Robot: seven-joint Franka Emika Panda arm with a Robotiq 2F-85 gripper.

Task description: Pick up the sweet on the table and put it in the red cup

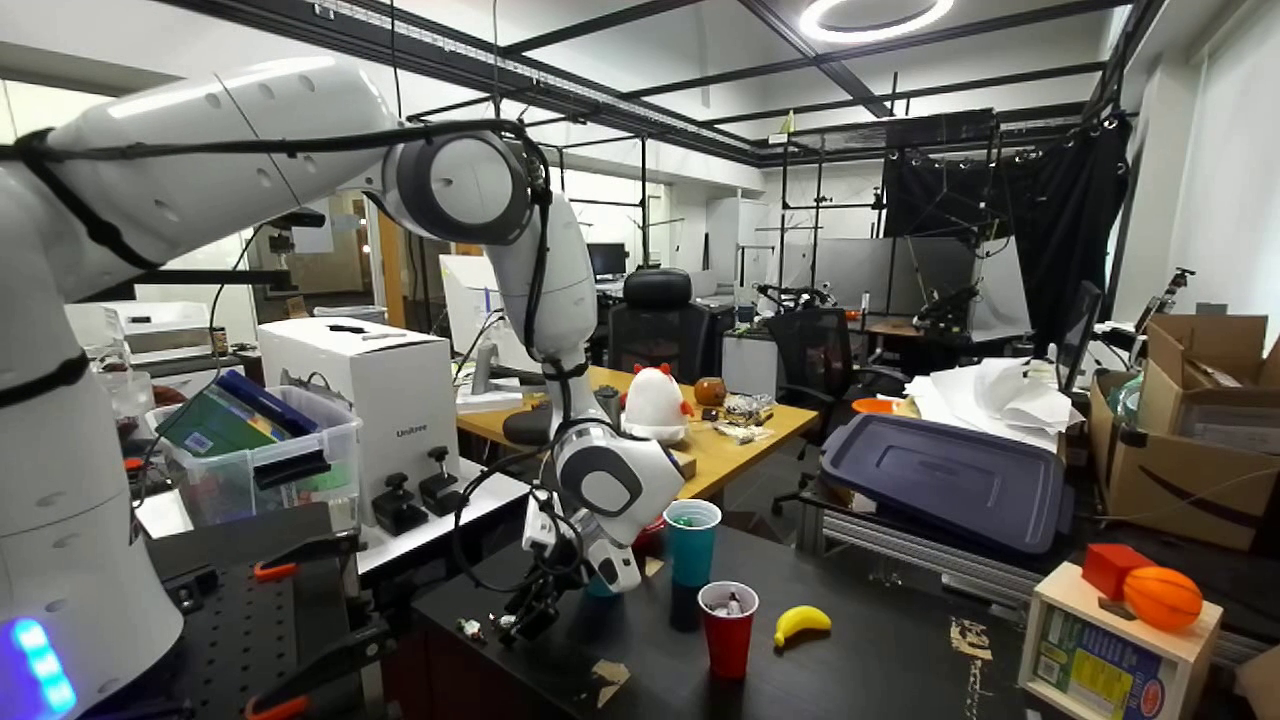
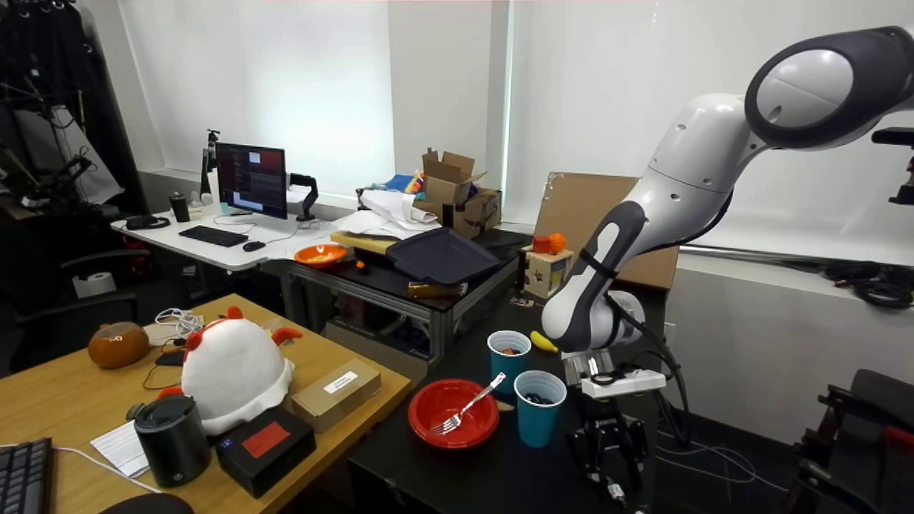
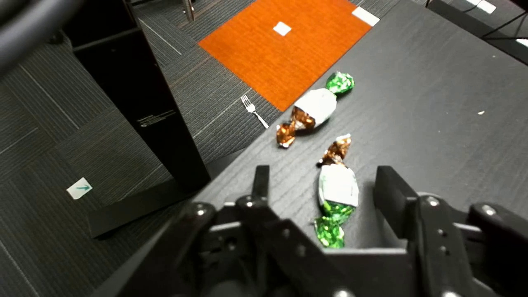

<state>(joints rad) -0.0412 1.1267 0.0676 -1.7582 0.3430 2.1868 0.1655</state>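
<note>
A wrapped sweet (image 3: pixel 338 187), white in the middle with a brown and a green twisted end, lies on the dark table between my fingers. My gripper (image 3: pixel 324 187) stands open around it, with a gap on both sides and a finger's shadow falling on the right. Farther toward the table edge rests a second sweet (image 3: pixel 317 106) of the same look. In an exterior view the gripper (image 1: pixel 532 608) is low over the table corner. The red cup (image 1: pixel 729 640) stands upright there, nearer the camera, with small items inside. From the opposite camera the red cup is hidden.
Teal cups (image 2: pixel 540 421) and a red bowl (image 2: pixel 444 402) with a fork stand close to the arm. A yellow banana (image 1: pixel 803 622) lies beside the red cup. A wooden box (image 1: pixel 1112 650) sits farther along. The table's edge runs near both sweets.
</note>
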